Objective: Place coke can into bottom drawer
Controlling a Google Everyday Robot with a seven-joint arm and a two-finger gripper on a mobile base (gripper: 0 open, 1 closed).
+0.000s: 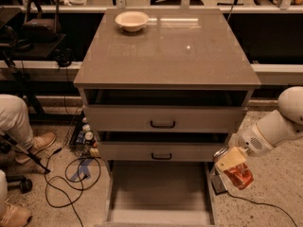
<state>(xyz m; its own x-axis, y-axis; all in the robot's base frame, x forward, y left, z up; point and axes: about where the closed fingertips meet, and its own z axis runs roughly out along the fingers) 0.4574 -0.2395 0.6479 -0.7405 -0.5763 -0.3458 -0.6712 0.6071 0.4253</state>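
Note:
The coke can (239, 176), red-orange, is held in my gripper (233, 167) at the right of the cabinet, just outside the right edge of the bottom drawer (158, 193). The gripper is shut on the can, its cream-coloured fingers (230, 158) across the can's top. The white arm (277, 126) comes in from the right. The bottom drawer is pulled out, a wide shallow tray with a bare flat floor. The can hangs above floor level, about level with the drawer's right side.
Two upper drawers with black handles (162, 124) are shut. A cream bowl (131, 20) sits at the back left of the cabinet top (165, 51). A person's legs and shoe (28, 143) and cables (71, 174) lie on the floor at left. A small dark object (218, 184) lies beside the drawer.

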